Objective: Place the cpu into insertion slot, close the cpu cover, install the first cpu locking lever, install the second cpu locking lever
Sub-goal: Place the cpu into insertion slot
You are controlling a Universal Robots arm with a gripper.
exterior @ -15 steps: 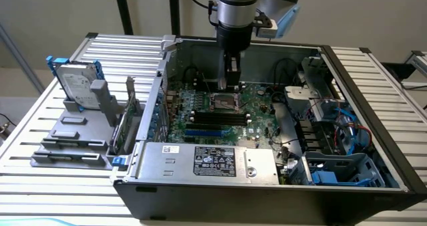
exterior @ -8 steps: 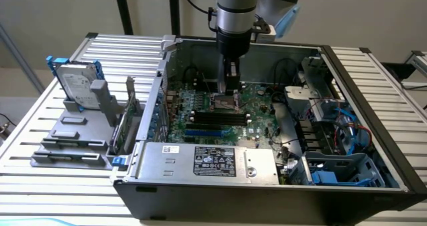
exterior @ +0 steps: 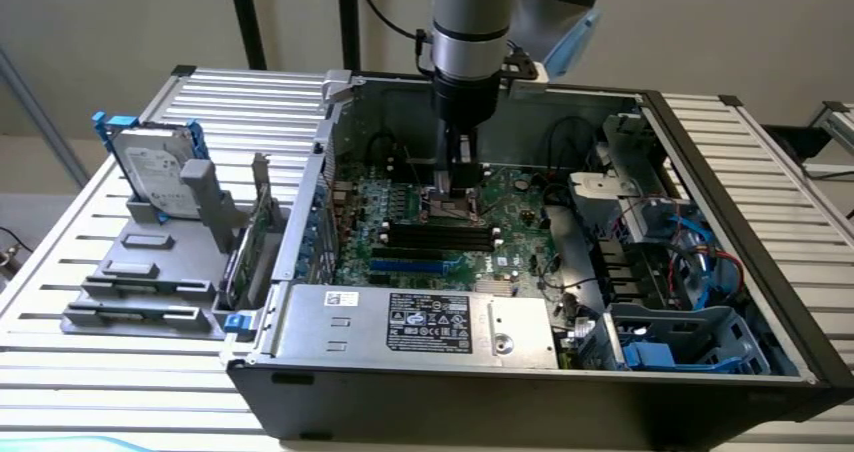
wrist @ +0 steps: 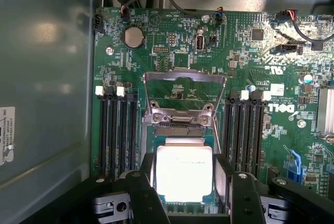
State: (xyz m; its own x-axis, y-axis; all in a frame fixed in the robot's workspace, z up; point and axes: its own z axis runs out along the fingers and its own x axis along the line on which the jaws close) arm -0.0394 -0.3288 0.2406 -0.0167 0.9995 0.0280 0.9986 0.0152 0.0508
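The cpu (wrist: 183, 174) is held silvery face up above the insertion slot (wrist: 183, 136) of the green motherboard (wrist: 172, 36). My gripper (wrist: 192, 195) is closed on the cpu, with its black fingers (wrist: 143, 195) standing on either side of it. The cpu cover (wrist: 183, 75), a thin metal frame with a square window, is flipped up and back beyond the slot. Thin wire locking levers (wrist: 218, 122) stand raised along the slot's sides. In the exterior view my gripper (exterior: 458, 190) reaches straight down into the open computer case, just above the slot (exterior: 458, 210).
Black memory slots (wrist: 117, 130) flank the socket on both sides. The case walls (exterior: 320, 172) surround the motherboard, with the power supply (exterior: 414, 322) in front and drive bays and cables (exterior: 667, 262) at the exterior view's right. A hard drive (exterior: 154, 167) stands on a grey rack outside.
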